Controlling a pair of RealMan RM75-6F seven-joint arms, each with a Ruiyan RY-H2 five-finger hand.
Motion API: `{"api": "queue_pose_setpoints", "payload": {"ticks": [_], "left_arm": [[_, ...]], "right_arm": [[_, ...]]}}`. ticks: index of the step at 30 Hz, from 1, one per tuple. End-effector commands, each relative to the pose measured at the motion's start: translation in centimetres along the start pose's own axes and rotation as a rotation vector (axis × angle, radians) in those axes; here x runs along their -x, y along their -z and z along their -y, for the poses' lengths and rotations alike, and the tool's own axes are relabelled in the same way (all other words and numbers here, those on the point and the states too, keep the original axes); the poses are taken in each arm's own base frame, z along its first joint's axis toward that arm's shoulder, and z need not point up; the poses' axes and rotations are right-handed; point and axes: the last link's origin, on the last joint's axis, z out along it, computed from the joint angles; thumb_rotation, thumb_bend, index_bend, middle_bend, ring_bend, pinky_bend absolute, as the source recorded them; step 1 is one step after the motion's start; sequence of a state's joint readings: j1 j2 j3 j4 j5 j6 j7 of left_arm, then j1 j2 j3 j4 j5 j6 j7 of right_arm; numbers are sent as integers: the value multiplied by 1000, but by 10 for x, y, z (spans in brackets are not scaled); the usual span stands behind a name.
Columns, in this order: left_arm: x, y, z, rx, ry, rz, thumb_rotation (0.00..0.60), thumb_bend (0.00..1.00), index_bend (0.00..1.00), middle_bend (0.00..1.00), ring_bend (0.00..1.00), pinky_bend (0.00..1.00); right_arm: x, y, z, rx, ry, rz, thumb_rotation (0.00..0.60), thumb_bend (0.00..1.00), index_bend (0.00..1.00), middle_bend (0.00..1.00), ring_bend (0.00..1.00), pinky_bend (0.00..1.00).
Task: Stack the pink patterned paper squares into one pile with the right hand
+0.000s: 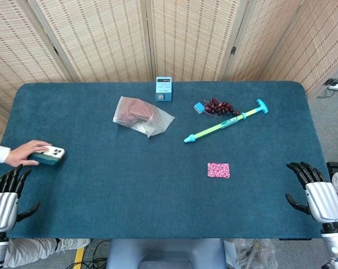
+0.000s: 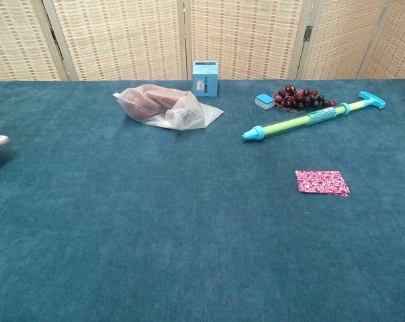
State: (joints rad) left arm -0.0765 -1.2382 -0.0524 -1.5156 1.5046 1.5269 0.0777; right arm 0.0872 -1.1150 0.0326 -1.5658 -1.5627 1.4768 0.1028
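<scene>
1. One pink patterned paper square (image 1: 218, 170) lies flat on the dark teal felt table (image 1: 129, 190), right of centre; whether it is a single sheet or several stacked cannot be told.
2. Nearest to it, the robot's right hand (image 1: 314, 193) hovers above the table's right near edge, fingers spread and holding nothing, well apart from the square.
3. Beyond the square lies a long green and blue plastic pump toy (image 1: 226, 121), set diagonally.
4. Just behind the toy sit a bunch of dark red grapes (image 1: 219, 107) and a small light blue block (image 1: 199, 107) beside them.
5. Further left are a clear plastic bag with reddish contents (image 1: 140, 115) and a small blue box (image 1: 163, 89) standing upright.
6. At the far left, the robot's left hand (image 1: 6, 193) is open and empty, while a person's hand (image 1: 24, 152) rests on a teal cased phone (image 1: 49, 154).
</scene>
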Motion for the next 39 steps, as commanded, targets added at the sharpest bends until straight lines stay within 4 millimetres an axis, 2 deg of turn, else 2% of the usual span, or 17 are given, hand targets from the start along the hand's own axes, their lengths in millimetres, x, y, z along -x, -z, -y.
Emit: {"api": "queue_pose_setpoints", "payload": {"ticks": [1,12,18,21,24,28,30,32,35,39], "left_arm": [[0,-1,-1,1,1,-1,600,256,129,46,42,107],[1,-2,-1,-2,0,1,600,256,129,46,42,107],[2,-3,-1,0,0,1,600,256,129,46,42,106],[3,-3,-1,-3,1,3,600,257,129,46,42,107],[3,-3,-1,-3,1,5,600,256,129,46,42,107],[3,-3,-2,1,3,5,600,256,129,46,42,107],[3,-4,-3,5,3,4,600,256,129,46,42,107],[3,-3,-3,6,3,3,600,256,128,46,42,107],[3,-3,-3,7,7,2,600,256,128,46,42,107],[2,-2,-2,6,6,-1,600,256,129,46,42,107]], "right_arm": [[-1,-1,1,-6,1,-9,600,319,150,192,114,180],[0,-5,2,-13,3,-8,600,319,150,192,126,187],[2,-10,5,-24,11,-2,600,319,150,232,180,282],[4,-13,7,-28,17,4,600,319,150,289,260,378],[6,-18,10,-40,26,26,600,320,150,386,384,536],[12,-27,16,-63,41,77,600,345,151,553,620,786],[16,-33,19,-77,46,117,600,385,158,652,739,866],[21,-40,23,-96,52,163,600,466,168,798,869,957],[31,-52,28,-119,66,246,600,599,172,920,978,1000],[45,-65,38,-152,83,312,600,699,176,964,1000,1000]]}}
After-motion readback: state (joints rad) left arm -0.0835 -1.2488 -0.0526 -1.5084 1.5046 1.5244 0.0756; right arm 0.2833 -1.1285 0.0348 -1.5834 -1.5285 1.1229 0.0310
